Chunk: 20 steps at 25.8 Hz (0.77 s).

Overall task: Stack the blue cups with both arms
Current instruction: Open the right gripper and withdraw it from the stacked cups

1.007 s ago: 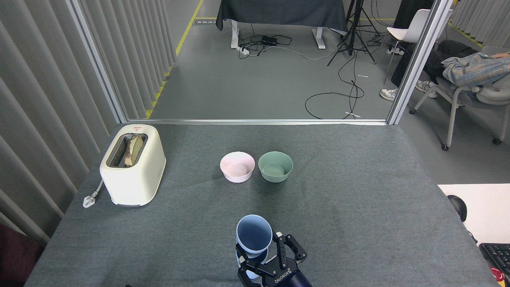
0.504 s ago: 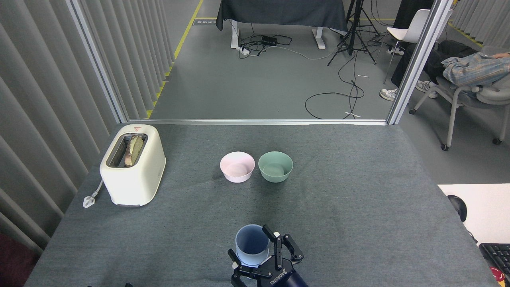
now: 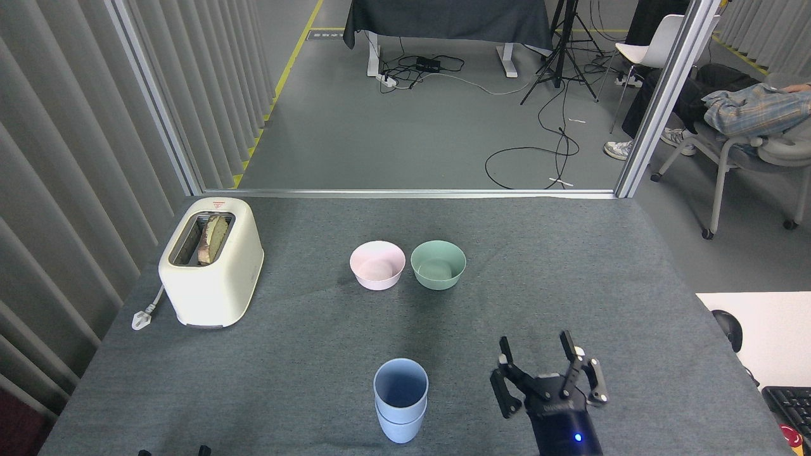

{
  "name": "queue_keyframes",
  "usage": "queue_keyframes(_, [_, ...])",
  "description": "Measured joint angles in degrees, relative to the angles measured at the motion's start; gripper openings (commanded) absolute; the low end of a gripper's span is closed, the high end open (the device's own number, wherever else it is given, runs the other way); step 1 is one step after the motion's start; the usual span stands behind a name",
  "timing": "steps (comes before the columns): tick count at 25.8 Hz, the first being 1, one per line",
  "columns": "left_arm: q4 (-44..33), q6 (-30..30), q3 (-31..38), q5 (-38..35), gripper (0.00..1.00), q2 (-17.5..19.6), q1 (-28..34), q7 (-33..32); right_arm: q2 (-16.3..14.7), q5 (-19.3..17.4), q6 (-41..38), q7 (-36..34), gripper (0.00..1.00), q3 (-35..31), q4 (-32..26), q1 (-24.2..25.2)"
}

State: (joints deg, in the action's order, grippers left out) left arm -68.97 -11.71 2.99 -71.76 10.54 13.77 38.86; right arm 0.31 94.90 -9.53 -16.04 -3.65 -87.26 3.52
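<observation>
At about nine o'clock on the grey counter stands a cream toaster with bread in its slot, its plug lying beside it. Near the centre sit a pink bowl and a green bowl, side by side and just apart; neither belongs to the job.

At six o'clock, close to the near edge, the blue cups stand upright, one nested inside the other, two rims showing one above the other. The stack stands free, with nothing touching it.

At about five o'clock, well apart from the stack, the right claw hangs with its fingers spread wide and empty. The left claw is out of view; only small dark tips show at the bottom edge near seven o'clock, and I cannot tell what they are.

Judging by this, the stacking looks done: the cups are together and released. What is left, at most, is to draw the arm clear.
</observation>
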Motion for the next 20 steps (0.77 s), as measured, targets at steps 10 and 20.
queue_keyframes(10, [-2.0,-0.2,0.0,0.0,0.99,0.1,-0.2,-0.1,-3.9,-0.5,1.0,-9.2,1.0,-3.6,-4.9,17.4])
queue_keyframes(20, [-5.0,-0.9,-0.2,-0.6,0.99,0.0,2.6,-0.7,-6.1,-5.0,2.0,-11.8,1.0,-3.2,-3.5,22.9])
